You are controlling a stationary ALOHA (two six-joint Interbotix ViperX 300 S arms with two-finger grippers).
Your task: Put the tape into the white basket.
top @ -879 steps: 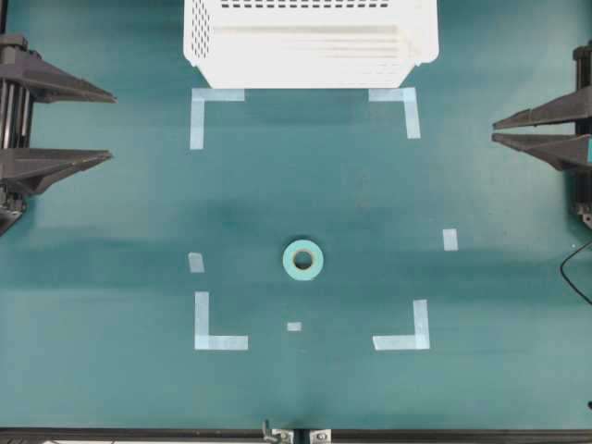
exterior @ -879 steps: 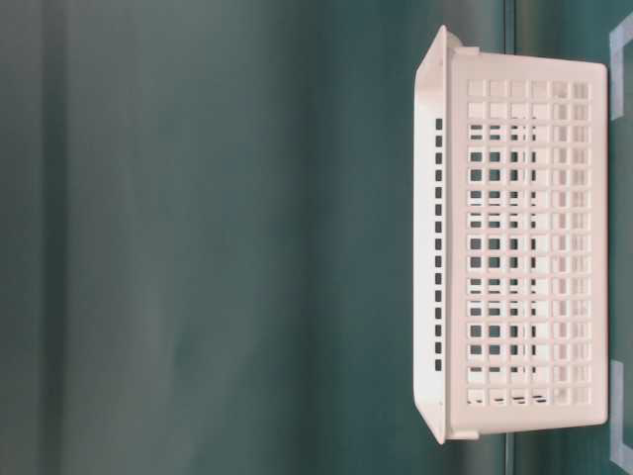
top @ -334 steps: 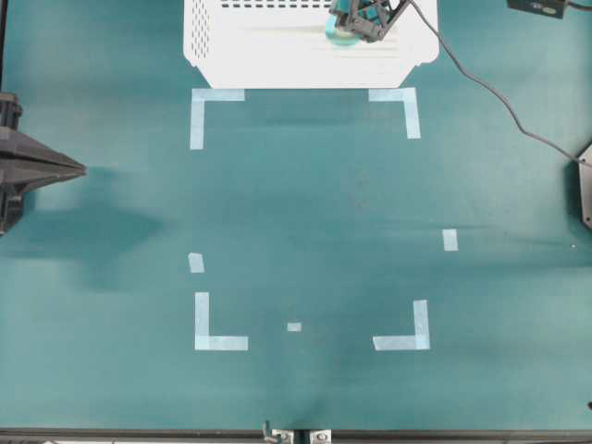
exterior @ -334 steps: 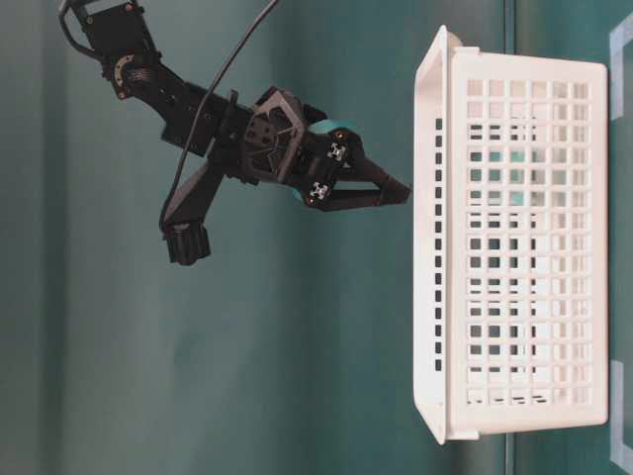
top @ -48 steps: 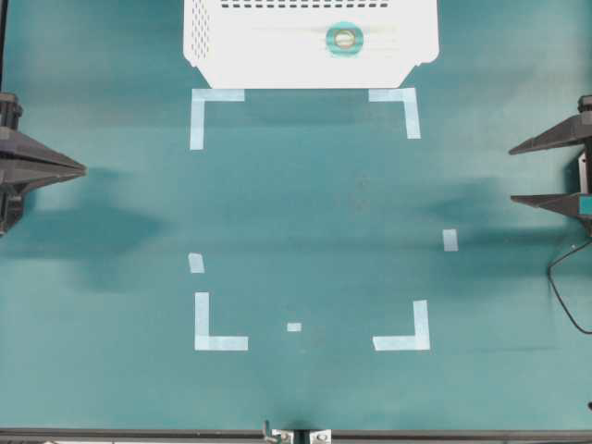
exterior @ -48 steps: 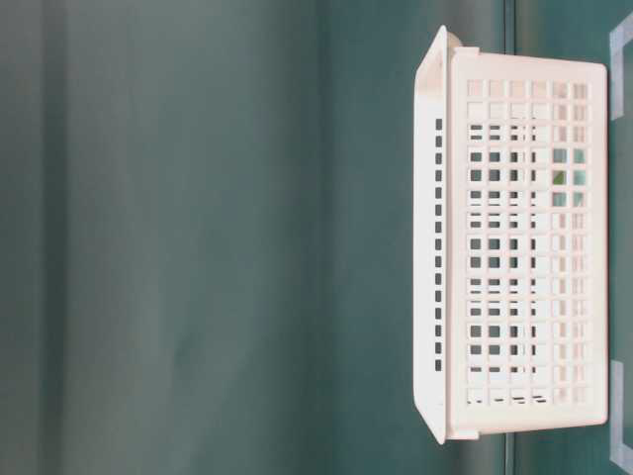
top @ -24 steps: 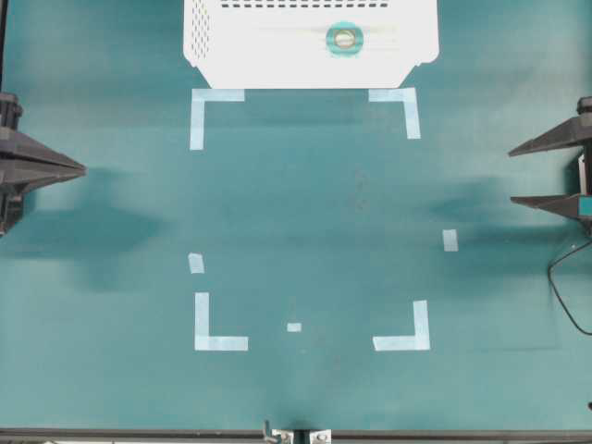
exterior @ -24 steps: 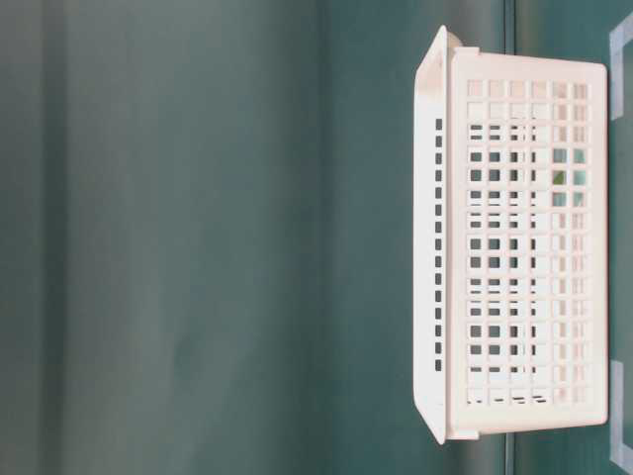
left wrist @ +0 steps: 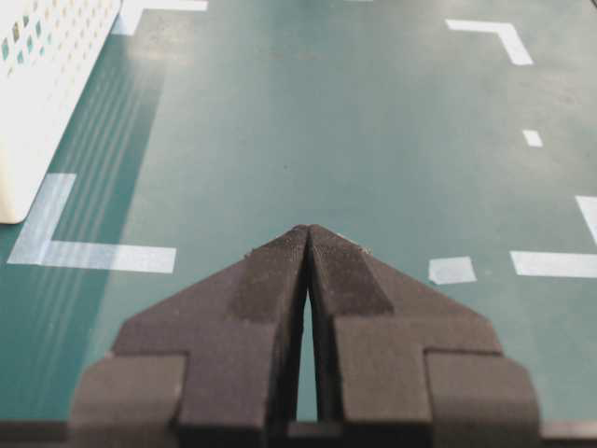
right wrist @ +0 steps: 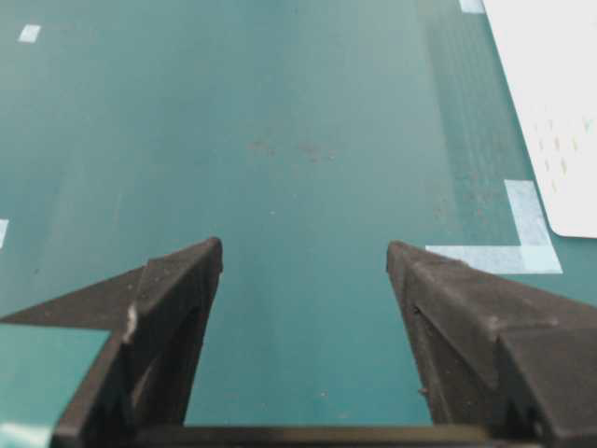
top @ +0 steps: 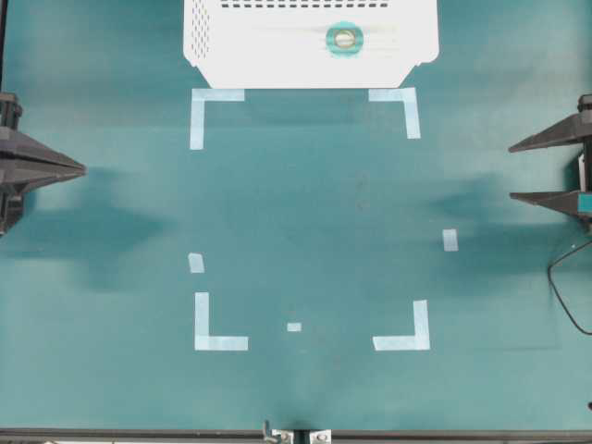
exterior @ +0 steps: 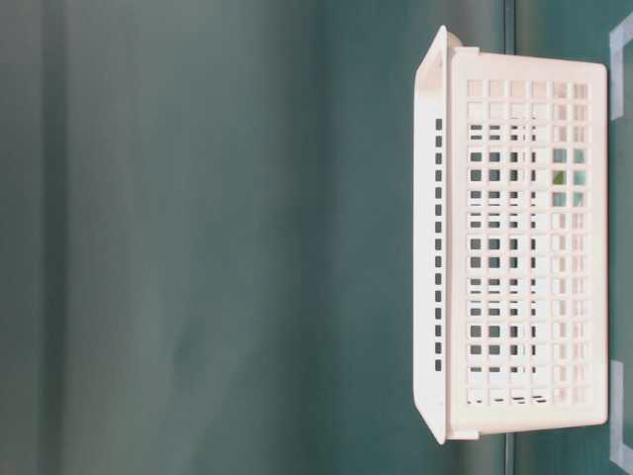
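Tape (top: pixel 344 38) lying inside the white basket (top: pixel 213 46), well apart from the spread, empty right gripper (top: pixel 518 172) and the pressed-together left gripper (top: pixel 81 169).

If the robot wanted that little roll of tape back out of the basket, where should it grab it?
Probably from straight above. The tape lies flat on the floor of the white basket, hole up, so one finger could drop into the core and one outside, pinching the ring's wall. The basket's walls block a sideways approach.
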